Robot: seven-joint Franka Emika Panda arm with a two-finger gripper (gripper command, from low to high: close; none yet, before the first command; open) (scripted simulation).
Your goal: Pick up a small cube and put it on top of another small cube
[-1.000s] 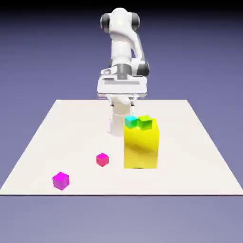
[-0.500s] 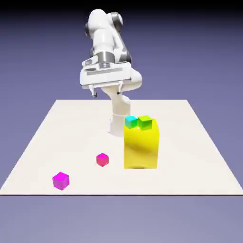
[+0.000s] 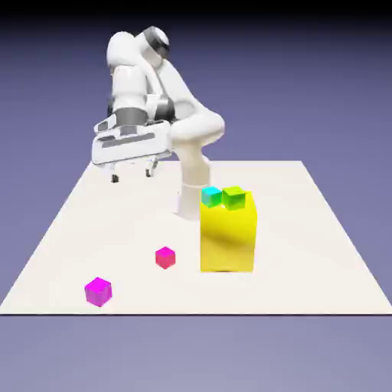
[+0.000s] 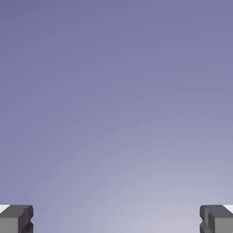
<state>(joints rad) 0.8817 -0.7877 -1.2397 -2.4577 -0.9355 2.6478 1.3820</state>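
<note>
Magenta-purple small cube [image 3: 98, 292] (likely light and rigid) awaits a pinch across opposite flat sides; gripper [image 3: 132, 173] hangs spread, empty.

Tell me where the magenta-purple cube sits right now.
The small magenta-purple cube lies on the table near its front-left corner in the exterior view, left of and nearer than the hot-pink cube.

White table [image 3: 306, 253] bears magenta-purple cube [image 3: 98, 291], hot-pink cube [image 3: 164, 257], yellow block [image 3: 227, 237].

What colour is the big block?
Yellow: the big block shows best in the exterior view.
</note>
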